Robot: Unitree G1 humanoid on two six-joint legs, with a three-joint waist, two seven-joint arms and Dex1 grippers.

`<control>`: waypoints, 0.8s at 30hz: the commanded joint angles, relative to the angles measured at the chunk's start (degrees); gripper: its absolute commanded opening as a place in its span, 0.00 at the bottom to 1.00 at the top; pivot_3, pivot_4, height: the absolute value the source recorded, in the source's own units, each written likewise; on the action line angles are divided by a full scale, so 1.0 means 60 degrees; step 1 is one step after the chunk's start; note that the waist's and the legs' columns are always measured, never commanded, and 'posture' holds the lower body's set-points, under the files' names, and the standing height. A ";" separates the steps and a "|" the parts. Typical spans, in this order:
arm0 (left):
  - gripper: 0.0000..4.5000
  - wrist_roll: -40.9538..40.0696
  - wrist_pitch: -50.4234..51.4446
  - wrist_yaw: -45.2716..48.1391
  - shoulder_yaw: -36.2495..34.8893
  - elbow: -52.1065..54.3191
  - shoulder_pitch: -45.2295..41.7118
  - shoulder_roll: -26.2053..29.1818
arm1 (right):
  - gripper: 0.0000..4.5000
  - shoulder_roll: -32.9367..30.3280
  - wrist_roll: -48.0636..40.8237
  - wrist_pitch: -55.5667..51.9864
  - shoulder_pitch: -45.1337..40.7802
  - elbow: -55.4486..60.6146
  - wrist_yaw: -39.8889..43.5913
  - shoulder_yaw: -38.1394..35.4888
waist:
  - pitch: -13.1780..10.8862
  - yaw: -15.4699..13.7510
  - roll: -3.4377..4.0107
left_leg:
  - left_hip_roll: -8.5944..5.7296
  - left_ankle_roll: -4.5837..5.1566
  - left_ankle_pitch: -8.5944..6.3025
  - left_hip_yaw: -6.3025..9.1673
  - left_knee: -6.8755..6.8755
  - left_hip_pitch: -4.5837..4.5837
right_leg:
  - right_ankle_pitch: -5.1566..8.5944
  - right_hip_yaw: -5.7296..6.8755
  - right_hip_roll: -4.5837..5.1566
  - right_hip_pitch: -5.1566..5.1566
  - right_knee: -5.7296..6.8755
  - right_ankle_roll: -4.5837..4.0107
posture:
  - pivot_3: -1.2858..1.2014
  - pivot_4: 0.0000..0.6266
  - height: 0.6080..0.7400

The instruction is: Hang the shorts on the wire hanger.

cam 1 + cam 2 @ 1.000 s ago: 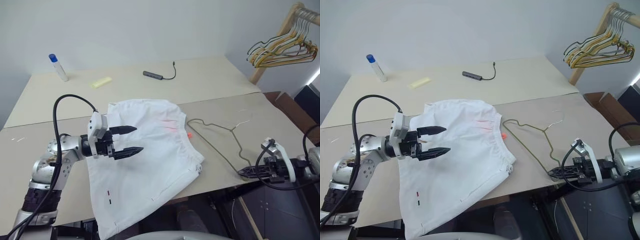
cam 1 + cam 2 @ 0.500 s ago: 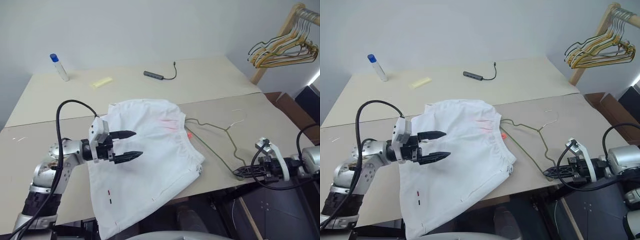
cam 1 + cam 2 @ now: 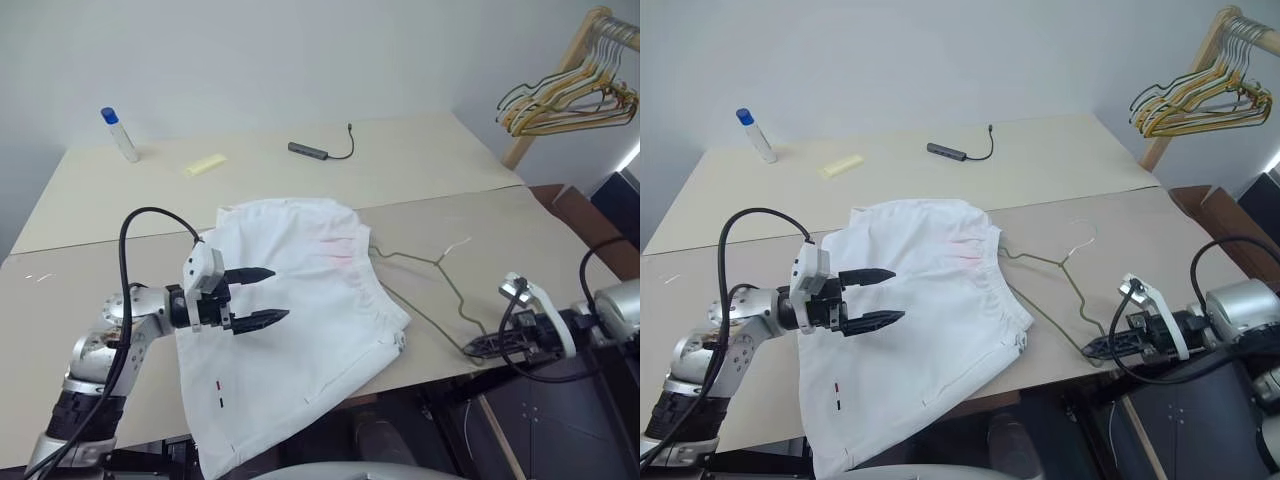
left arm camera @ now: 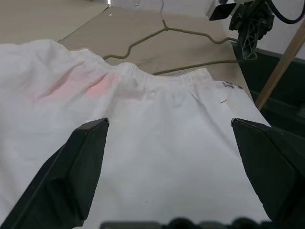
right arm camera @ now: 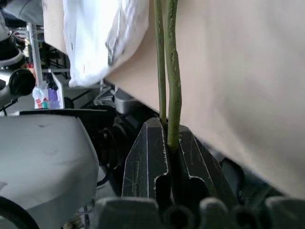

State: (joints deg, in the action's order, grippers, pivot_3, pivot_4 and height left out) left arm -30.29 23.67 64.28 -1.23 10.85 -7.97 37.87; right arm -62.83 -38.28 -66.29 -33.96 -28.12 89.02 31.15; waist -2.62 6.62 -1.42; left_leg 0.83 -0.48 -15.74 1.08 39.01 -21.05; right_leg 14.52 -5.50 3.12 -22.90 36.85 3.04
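We see the white shorts (image 3: 300, 310) spread flat on the tan table (image 3: 130, 200), their long axis running from the gathered waistband near the table's middle down to the hems, one of which hangs over the near edge. The wire hanger (image 3: 430, 290) lies beside the waistband on our right — its hook points toward the far side of the table, its wide end toward the near edge. Our right gripper (image 3: 1098, 347) is pressed together on the hanger's near corner, the two wires pinched between its fingers. Compared with a second ago, the hanger has swung: its hook sits further left and its near end has slid closer to the shorts. Our left gripper (image 3: 262, 296) hovers over the shorts' middle with its fingers spread wide — nothing between them.
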 commanded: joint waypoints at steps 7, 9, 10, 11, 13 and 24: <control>0.99 0.0121 -0.0264 -0.0258 -0.0046 0.0397 -0.0064 -0.0099 | 0.00 0.1124 0.0170 0.0798 -0.1752 -0.2128 0.0580 0.0969 | 0.0001 -0.0189 0.0001 | -0.0004 0.0000 0.0000 0.0002 0.0000 -0.0006 | -0.0007 0.0000 0.0004 -0.0010 0.0004 -0.0011 | 0.51 0.00 1.00; 0.99 0.0088 -0.0199 -0.0436 -0.0107 0.0449 -0.0077 -0.0192 | 0.00 0.1314 0.0206 0.0983 -0.1853 -0.2336 0.0580 0.1233 | 0.0001 -0.0254 0.0002 | -0.0004 0.0000 0.0000 0.0005 0.0000 -0.0007 | -0.0008 0.0002 0.0006 -0.0011 0.0007 -0.0013 | 0.52 0.00 1.00; 0.99 0.0064 -0.0167 -0.0475 -0.0123 0.0465 -0.0081 -0.0207 | 0.00 0.1405 0.0235 0.1080 -0.1910 -0.2479 0.0580 0.1316 | 0.0001 -0.0290 0.0001 | -0.0004 0.0000 0.0000 0.0005 0.0001 -0.0006 | -0.0008 0.0004 0.0007 -0.0010 0.0009 -0.0013 | 0.52 0.00 1.00; 0.99 0.0061 -0.0167 -0.0477 -0.0119 0.0460 -0.0089 -0.0210 | 0.00 0.1496 0.0263 0.1164 -0.1984 -0.2661 0.0580 0.1363 | 0.0001 -0.0329 0.0002 | -0.0004 0.0000 0.0000 0.0006 0.0003 -0.0005 | -0.0009 0.0004 0.0006 -0.0010 0.0010 -0.0013 | 0.52 0.00 1.00; 0.99 0.0069 -0.0179 -0.0483 -0.0096 0.0476 -0.0069 -0.0216 | 0.00 0.1915 0.0493 0.1379 -0.2358 -0.3469 0.0580 0.1238 | 0.0002 -0.0389 0.0004 | -0.0005 0.0000 0.0000 0.0003 0.0005 -0.0003 | -0.0009 0.0003 0.0004 -0.0010 0.0017 -0.0014 | 0.52 0.00 1.00; 0.99 -0.0042 -0.0196 -0.0398 -0.0171 0.0561 0.0065 -0.0193 | 0.00 0.2831 0.1987 0.2774 -0.3009 -0.5493 0.0577 -0.1115 | 0.0008 -0.0548 0.0012 | -0.0013 -0.0001 0.0001 0.0003 0.0008 -0.0011 | -0.0014 0.0009 0.0014 -0.0022 0.0027 -0.0021 | 0.51 0.00 1.00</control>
State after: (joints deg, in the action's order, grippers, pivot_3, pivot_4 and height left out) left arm -29.52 23.64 61.52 -1.10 12.89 -7.18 36.46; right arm -44.87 -26.64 -52.91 -52.13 -63.33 89.20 27.94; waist -2.57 3.33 -1.35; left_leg 0.75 -0.49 -15.73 1.09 39.06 -21.10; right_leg 14.43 -5.44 3.20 -23.02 37.03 2.91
